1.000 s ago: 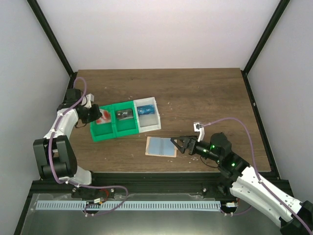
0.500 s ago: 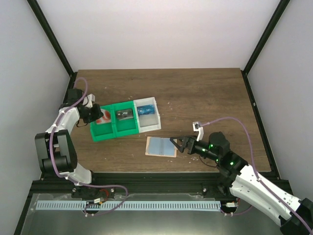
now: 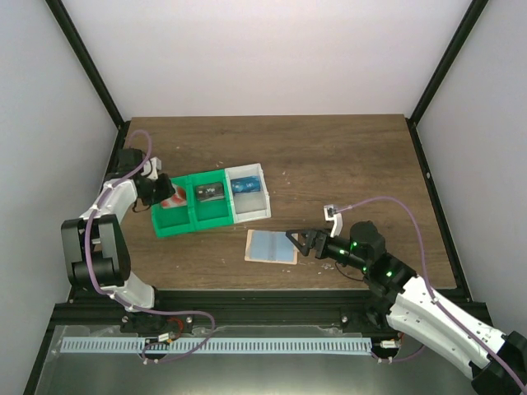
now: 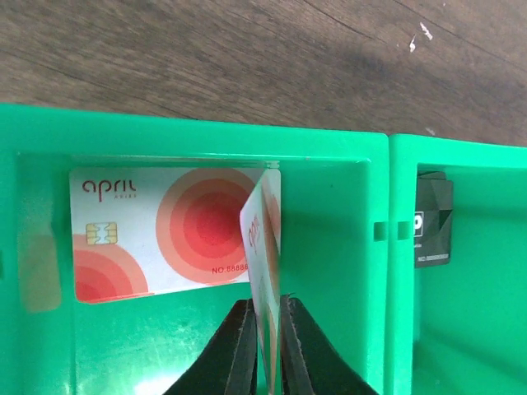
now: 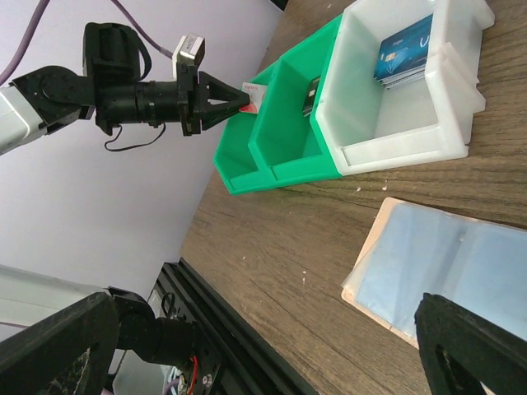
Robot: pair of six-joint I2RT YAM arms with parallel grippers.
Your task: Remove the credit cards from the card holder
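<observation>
Left gripper (image 4: 265,329), seen from its own wrist camera: I have its two fingers pinched on the lower edge of a red-circled card (image 4: 262,239), which stands on edge, tilted slightly, inside the end compartment of the green tray (image 4: 329,144). The card is carried edge-down so that it can drop between the compartment walls. A second red-circled card (image 4: 156,230) already lies flat on that compartment's floor, partly behind the held one. A dark card (image 4: 434,218) leans in the neighbouring compartment. From the right wrist camera, a blue card (image 5: 403,49) rests in the white box (image 5: 395,144) that sits against the tray, so the cards appear to be sorted by kind. The card holder (image 3: 272,246) lies spread open on the table (image 3: 329,156), blue-grey panels up, just in front of the tray and white box. I cannot tell whether any card remains tucked in it. The right gripper (image 3: 298,240) hovers just beside the holder's right edge with its fingers spread wide and nothing between them, placed, I judge, to steady the holder or draw from it.
</observation>
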